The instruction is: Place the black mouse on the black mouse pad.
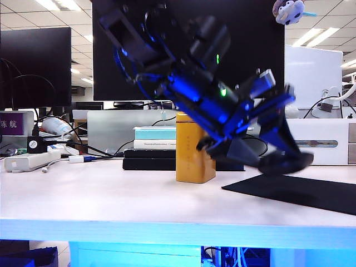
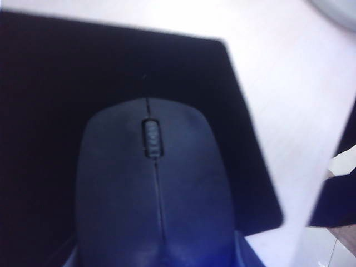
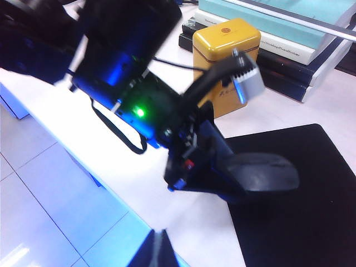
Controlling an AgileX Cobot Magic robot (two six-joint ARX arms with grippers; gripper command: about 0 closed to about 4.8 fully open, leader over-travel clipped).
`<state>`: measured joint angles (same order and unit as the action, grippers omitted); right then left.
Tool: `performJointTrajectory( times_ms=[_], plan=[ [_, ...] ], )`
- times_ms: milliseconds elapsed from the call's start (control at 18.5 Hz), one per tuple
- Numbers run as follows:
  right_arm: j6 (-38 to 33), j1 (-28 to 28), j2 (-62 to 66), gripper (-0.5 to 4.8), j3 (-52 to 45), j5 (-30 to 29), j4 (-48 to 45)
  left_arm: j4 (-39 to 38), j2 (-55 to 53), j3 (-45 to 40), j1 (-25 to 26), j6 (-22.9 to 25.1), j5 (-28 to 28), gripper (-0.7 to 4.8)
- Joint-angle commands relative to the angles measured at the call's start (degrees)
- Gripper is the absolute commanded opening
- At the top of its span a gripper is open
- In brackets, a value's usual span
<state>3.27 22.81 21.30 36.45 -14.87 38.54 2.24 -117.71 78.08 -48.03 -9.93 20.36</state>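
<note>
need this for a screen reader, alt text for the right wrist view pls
The left gripper holds the black mouse just above the far left part of the black mouse pad on a white table. Behind them stand a yellow tin and a stack of books. The right gripper is partly in view at the bottom edge.

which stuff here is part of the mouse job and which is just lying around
Job: mouse, held in the left pincer over the pad.
Lying about: yellow tin, books, power strip. Right pincer is partly in view at the bottom edge.
</note>
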Motion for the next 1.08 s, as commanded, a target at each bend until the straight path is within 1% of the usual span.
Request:
performJointTrajectory(
  times_ms=[54, 378, 864, 918, 972, 1080],
  plan=[
    [-0.2, 0.02, -0.02, -0.06, 0.31, -0.52, -0.35, 0.79, -2.16, 2.05, -0.2, 0.26, 0.02, -0.05],
    [-0.17, 0.02, -0.07, -0.06, 0.31, -0.52, 0.44, 0.15, -5.86, 8.07, -0.2, 0.31, -0.22, -0.05],
    [-0.04, 0.02, -0.07, -0.06, 0.28, -0.5, 0.42, -0.74, -9.88, 8.28, -0.2, 0.52, -1.01, -0.04],
    [-0.04, 0.02, -0.07, -0.06, 0.28, -0.5, 0.42, -0.68, -9.88, 8.28, -0.17, 0.48, -0.79, 0.41],
    [-0.04, 0.02, -0.07, -0.06, 0.31, -0.5, 0.42, -0.87, -9.88, 8.28, -0.17, 0.48, -0.77, 1.57],
    [-0.04, 0.02, -0.07, -0.06, 0.31, -0.5, 0.42, -1.09, -9.88, 8.28, -0.17, 0.48, 0.55, 4.75]
  ],
)
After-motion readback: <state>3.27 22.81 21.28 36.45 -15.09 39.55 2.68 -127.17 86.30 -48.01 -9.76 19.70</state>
